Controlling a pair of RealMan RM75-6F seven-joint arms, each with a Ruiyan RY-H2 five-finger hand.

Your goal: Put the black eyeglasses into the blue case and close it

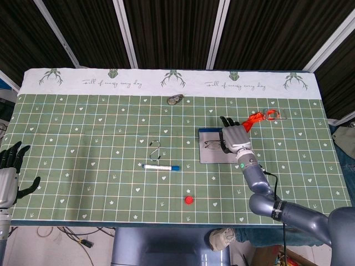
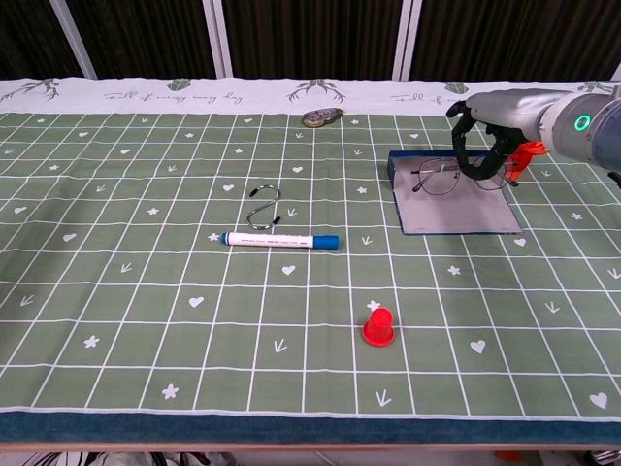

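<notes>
The blue case (image 1: 222,157) lies opened flat right of the table's middle, its grey inside up (image 2: 461,216). The thin-rimmed black eyeglasses (image 1: 213,144) are over the far half of the case (image 2: 437,180); whether they touch its lining I cannot tell. My right hand (image 1: 234,138) grips their right side, fingers curled around the lens (image 2: 482,148). My left hand (image 1: 8,178) hangs off the table's near left corner with its fingers spread and nothing in it; the chest view does not show it.
A metal S-hook (image 2: 264,206) and a white marker with a blue cap (image 2: 279,239) lie left of the case. A small red cap (image 2: 378,327) stands nearer the front edge. An orange strap (image 1: 256,118) lies beyond the case, a small metal object (image 1: 176,100) farther back.
</notes>
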